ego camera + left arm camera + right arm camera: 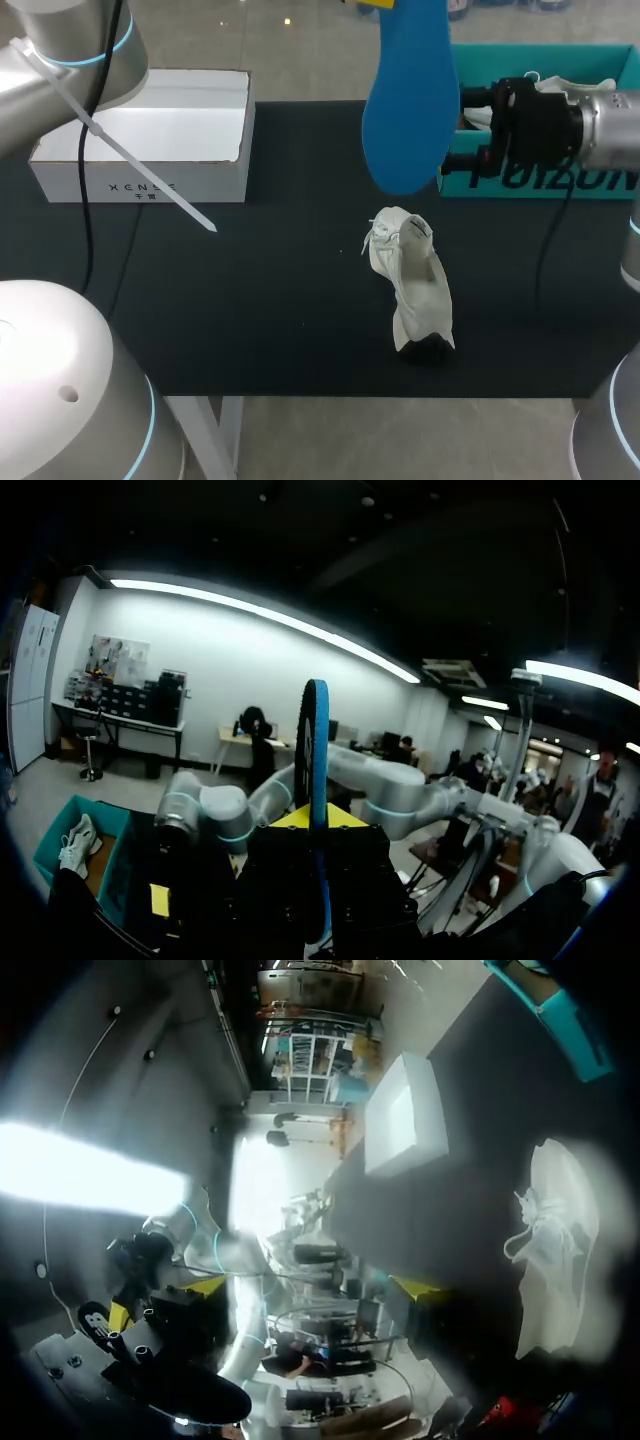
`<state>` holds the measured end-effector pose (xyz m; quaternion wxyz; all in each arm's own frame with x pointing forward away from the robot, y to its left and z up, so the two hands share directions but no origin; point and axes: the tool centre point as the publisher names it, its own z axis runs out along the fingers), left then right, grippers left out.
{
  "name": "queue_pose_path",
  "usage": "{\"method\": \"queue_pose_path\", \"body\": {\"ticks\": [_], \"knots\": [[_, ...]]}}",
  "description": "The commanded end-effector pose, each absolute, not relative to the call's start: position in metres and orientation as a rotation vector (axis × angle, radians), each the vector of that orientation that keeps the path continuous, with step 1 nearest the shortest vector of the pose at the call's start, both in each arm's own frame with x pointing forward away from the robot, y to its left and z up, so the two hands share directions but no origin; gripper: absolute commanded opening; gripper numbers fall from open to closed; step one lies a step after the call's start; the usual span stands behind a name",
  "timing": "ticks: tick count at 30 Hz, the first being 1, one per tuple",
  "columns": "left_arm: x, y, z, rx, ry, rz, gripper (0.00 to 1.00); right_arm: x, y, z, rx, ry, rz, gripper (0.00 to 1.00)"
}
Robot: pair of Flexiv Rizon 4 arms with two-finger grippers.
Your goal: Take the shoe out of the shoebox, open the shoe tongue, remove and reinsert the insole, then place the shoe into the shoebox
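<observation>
While the left gripper [315,820] is clamped on the one blue insole [410,110], a flat, smooth, foot-shaped sheet held upright high above the table, the right gripper [468,125] hovers by the shoebox with its black fingers spread and nothing between them. One white shoe [412,290], soft and crumpled with loose laces, lies alone mid-table. A second shoe [75,845] rests inside the teal shoebox [545,180] at the far right edge. One white box [140,185], a plain open-topped cardboard carton, sits far left. The table [250,300] is covered in a matte black sheet.
</observation>
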<state>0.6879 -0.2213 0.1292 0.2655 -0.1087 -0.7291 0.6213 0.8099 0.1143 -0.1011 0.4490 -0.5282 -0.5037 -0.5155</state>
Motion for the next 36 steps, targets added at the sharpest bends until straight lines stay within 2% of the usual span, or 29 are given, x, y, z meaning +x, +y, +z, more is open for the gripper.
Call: {"method": "queue_pose_path", "body": {"ticks": [1, 36], "knots": [[0.6869, -0.2209, 0.1291, -0.291, -1.972, 1.678, 0.00, 0.8290, 0.1176, -0.0942, -1.303, -1.260, -1.259, 1.00], [0.6869, -0.2209, 0.1291, -0.291, -1.972, 1.678, 0.00, 0.8365, 0.1145, -0.0936, -1.325, -1.270, -1.272, 1.00]]}}
